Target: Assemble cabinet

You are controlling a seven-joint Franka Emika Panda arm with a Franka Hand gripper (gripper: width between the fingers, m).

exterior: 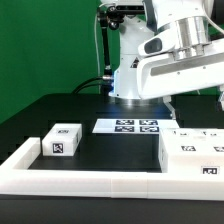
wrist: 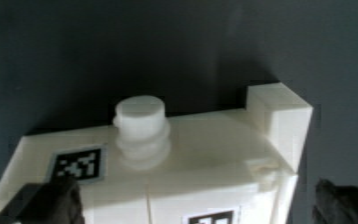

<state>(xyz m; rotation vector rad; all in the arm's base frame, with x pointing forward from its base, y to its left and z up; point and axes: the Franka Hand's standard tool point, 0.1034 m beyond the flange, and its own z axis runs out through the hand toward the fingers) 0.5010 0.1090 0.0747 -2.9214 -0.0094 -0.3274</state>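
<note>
In the wrist view, a white cabinet part (wrist: pixel 194 150) lies below my gripper (wrist: pixel 190 205). It has an upright round peg (wrist: pixel 142 120), a raised side wall (wrist: pixel 279 115) and a square tag (wrist: pixel 78 163). The two dark fingers (wrist: pixel 34 205) stand wide apart on either side of this part, open and holding nothing. In the exterior view this large cabinet part (exterior: pixel 195 155) lies at the right and a small white cabinet box (exterior: pixel 62 141) with a tag sits at the left. The arm (exterior: pixel 175 60) hangs above the right part, with one finger in full view and the other at the right frame edge.
The marker board (exterior: pixel 130 126) lies on the black table in front of the robot's base. A long low white rail (exterior: pixel 90 178) runs along the front and up the exterior view's left side. A green backdrop stands behind.
</note>
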